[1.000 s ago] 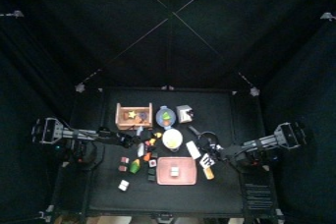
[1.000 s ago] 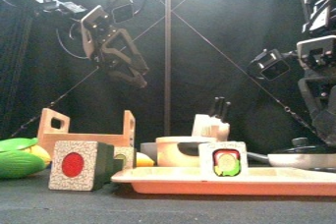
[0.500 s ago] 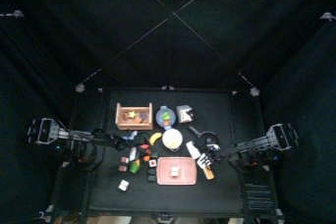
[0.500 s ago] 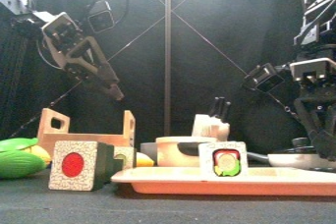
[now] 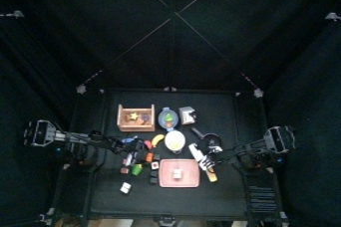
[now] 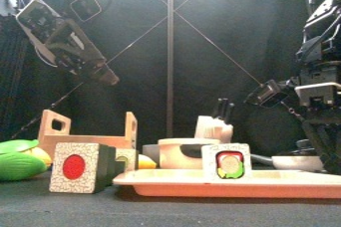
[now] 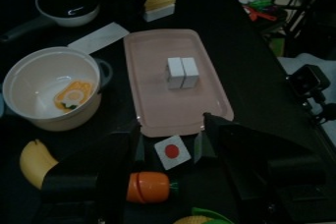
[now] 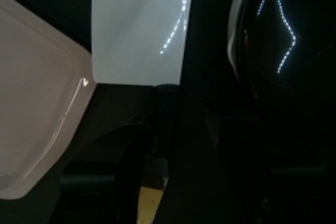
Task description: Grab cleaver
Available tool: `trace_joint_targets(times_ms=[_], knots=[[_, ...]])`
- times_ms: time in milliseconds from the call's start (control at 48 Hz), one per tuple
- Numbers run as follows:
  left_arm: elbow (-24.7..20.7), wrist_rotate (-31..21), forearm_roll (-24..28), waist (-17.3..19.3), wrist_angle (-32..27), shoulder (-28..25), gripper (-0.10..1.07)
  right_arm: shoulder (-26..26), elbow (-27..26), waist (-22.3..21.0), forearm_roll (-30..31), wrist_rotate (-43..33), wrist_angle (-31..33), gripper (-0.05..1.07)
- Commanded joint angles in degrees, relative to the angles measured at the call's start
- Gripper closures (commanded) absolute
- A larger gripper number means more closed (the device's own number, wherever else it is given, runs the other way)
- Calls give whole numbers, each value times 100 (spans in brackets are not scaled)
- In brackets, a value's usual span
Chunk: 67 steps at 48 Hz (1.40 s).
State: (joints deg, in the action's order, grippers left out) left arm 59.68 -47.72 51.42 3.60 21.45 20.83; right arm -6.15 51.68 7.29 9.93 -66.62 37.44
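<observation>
The cleaver [image 5: 196, 152] lies flat on the table between the pink tray [image 5: 177, 174] and the dark pan [image 5: 200, 136]. In the right wrist view its pale blade [image 8: 138, 22] fills the middle and its dark handle [image 8: 164, 110] runs down toward my right gripper [image 8: 171, 164], which hangs low and close over the handle with its jaws apart. The right gripper also shows in the top view [image 5: 218, 159]. The blade shows in the left wrist view [image 7: 98, 38]. My left gripper [image 7: 184, 135] is open and empty, raised at the table's left [image 6: 107, 73].
A sushi block [image 7: 183, 72] stands on the pink tray [image 7: 151, 100]. A white bowl [image 7: 53, 85] holds a yellow piece. A wooden box [image 5: 135, 117] stands at the back left. A red-dot block [image 7: 168, 150], a carrot [image 7: 148, 186] and a banana [image 7: 33, 164] lie under the left gripper.
My left arm has drawn back to the left. My right arm has come down lower over the cleaver.
</observation>
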Motion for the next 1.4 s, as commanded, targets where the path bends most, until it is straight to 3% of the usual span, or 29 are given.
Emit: trace_joint_targets(times_ms=[0, 188, 417, 604, 1083, 1375], knots=[[9, 255, -334, 0, 202, -9, 8, -62, -123, -18, 18, 9, -26, 19], [167, 1134, -1195, 18, 475, 26, 8, -53, -141, 18, 114, 9, -26, 22], [325, 1978, -2109, 9, 686, 35, 8, -9, -114, 26, 123, 9, -26, 34], [396, 2285, -2610, -9, 686, 26, 8, -44, -158, 26, 132, 18, 0, 44], [413, 2312, -2742, -9, 686, 26, 8, -562, -536, 44, 229, 9, 791, 48], [431, 2312, -2751, -9, 694, 18, 8, -527, -475, 9, 396, 9, 861, 48]])
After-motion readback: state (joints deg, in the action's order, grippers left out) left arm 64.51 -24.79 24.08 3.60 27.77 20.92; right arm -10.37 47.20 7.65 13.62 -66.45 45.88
